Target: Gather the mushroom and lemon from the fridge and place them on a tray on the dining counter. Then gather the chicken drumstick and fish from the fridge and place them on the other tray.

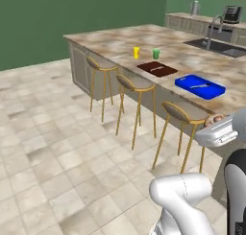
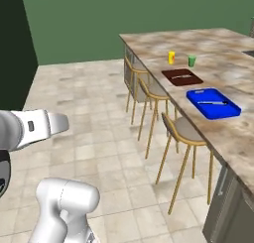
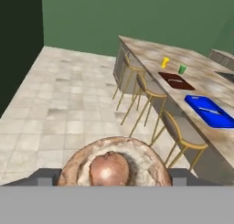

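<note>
Green walls and pale floor tiles point(image 2: 94, 108) surround a long marble-topped table point(image 1: 144, 42) with three stools along its near side. Mushroom point(image 3: 113, 166) sits between the jaws in the hand view, cap underside and stem facing the camera, finger tips point(image 3: 43, 176) pressed to either side of it; the jaws stand wide, closed on the mushroom's full breadth. In the left base view a sliver of the mushroom point(image 1: 215, 119) shows at the end of the gripper point(image 1: 216, 128), carried in the air beside the nearest stool point(image 1: 185, 115), not yet over the table. Two trays lie on the table well ahead: a blue tray point(image 1: 200, 86) nearer, a brown tray point(image 1: 157, 69) beyond it, each bearing a thin pale item too small to identify. Yellow cup point(image 1: 136, 52) and green cup point(image 1: 156, 53) stand just past the brown tray. Judgement: step in hand is transport of the mushroom to a tray. To do well: bring the base close alongside the table so the reach is short; keep the hand level, since a round cap can roll in a wide grip; lift above the table edge and stool backs before swinging in; lower to a bare part of the chosen tray, release low. Lemon must join the same tray, so leave room.
</note>
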### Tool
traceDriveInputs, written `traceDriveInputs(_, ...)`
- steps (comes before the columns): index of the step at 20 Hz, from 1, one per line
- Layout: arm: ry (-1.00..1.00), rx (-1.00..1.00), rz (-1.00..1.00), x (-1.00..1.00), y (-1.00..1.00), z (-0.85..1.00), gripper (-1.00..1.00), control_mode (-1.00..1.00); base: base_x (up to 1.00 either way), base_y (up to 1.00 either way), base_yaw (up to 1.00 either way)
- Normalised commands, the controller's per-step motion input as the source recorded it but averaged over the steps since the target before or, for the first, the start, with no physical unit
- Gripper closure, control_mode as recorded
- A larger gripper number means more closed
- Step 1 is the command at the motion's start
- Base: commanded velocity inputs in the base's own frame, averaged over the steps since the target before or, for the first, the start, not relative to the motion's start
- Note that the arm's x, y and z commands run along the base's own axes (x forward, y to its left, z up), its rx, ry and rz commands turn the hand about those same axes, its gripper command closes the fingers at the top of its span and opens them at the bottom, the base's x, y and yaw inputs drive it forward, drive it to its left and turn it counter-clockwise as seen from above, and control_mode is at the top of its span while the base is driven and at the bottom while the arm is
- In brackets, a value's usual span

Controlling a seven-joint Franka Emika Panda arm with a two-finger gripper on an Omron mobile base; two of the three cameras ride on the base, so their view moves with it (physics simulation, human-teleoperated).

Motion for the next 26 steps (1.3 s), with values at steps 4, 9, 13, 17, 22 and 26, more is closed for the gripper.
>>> traceDriveInputs(4, 0.0, 0.0, 0.0, 0.0, 0.0, 0.0, 1.0, 1.0, 0.98, 0.55, -0.46)
traceDriveInputs(9, 0.0, 0.0, 0.0, 0.0, 0.0, 0.0, 1.0, 1.0, 0.93, 0.52, -0.45)
traceDriveInputs(13, 0.0, 0.0, 0.0, 0.0, 0.0, 0.0, 1.0, 1.0, 0.87, 0.52, -0.45)
traceDriveInputs(17, 0.0, 0.0, 0.0, 0.0, 0.0, 0.0, 1.0, 1.0, 0.84, 0.51, -0.44)
traceDriveInputs(22, 0.0, 0.0, 0.0, 0.0, 0.0, 0.0, 1.0, 1.0, 0.85, 0.52, -0.44)
traceDriveInputs(26, 0.0, 0.0, 0.0, 0.0, 0.0, 0.0, 1.0, 1.0, 0.79, 0.47, -0.43)
